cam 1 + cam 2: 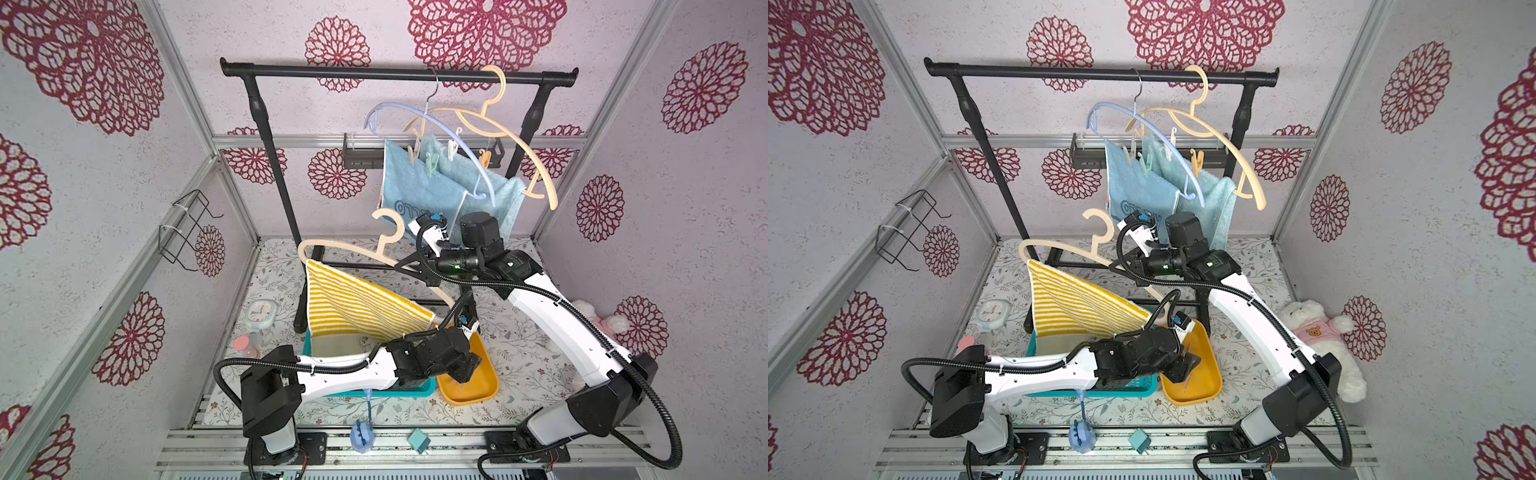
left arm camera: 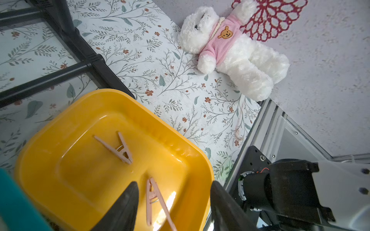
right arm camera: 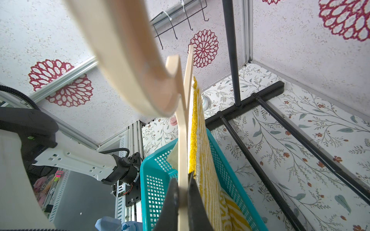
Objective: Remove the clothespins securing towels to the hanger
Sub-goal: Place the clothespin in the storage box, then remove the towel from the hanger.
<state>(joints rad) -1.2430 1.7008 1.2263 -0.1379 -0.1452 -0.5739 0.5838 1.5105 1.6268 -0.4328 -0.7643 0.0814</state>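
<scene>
My left gripper (image 2: 174, 185) (image 1: 469, 370) hangs open over a yellow tub (image 2: 112, 95) (image 1: 488, 392). A pink clothespin (image 2: 154, 198) shows between its fingers, touching neither, and a second pink clothespin (image 2: 120, 149) lies on the tub's floor. My right gripper (image 3: 182, 178) (image 1: 417, 272) is shut on a beige hanger (image 3: 183, 140) (image 1: 353, 249) that carries the yellow-striped towel (image 3: 202, 160) (image 1: 357, 307) above a teal basket (image 3: 152, 170). On the rack, the lettered blue towel (image 1: 411, 191) and the plain blue towel (image 1: 494, 183) hang pinned by beige (image 1: 412, 156), mint (image 1: 432, 163), white (image 1: 451, 149) and orange (image 1: 484, 158) clothespins.
A black clothes rack (image 1: 395, 75) stands at the back, with its foot bars (image 2: 60, 76) beside the tub. A white teddy bear (image 2: 230, 50) (image 1: 1320, 332) lies against the right wall. A small clock (image 1: 261, 313) and a pink-lidded jar (image 1: 243, 345) sit left of the basket.
</scene>
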